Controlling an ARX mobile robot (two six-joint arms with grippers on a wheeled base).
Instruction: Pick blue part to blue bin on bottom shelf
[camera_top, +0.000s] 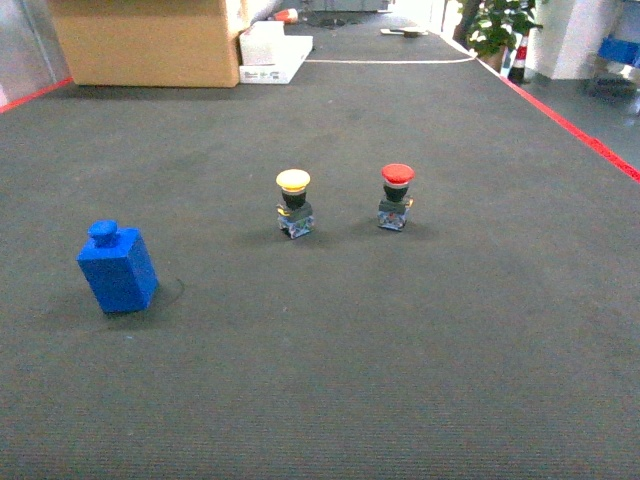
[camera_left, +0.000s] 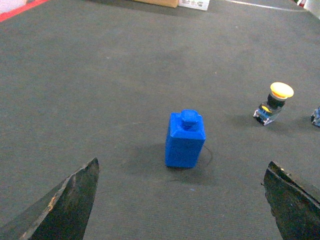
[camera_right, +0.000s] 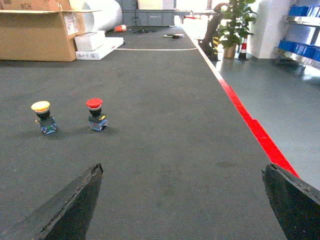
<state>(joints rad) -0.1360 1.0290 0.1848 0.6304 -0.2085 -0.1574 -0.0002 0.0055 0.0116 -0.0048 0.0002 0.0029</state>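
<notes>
Leftmost on the dark carpet (camera_top: 330, 360) stands the blue part (camera_top: 117, 266), a boxy bright-blue block with a round knob on top, upright and untouched. Only my left gripper (camera_left: 182, 200), jaws spread wide, looks down on it; the yellow button (camera_top: 294, 202) sits well right. Farther right, my right gripper (camera_right: 182, 197), also open, sees the red button (camera_right: 95, 114) but no blue part. Both fingertips are in view.
</notes>
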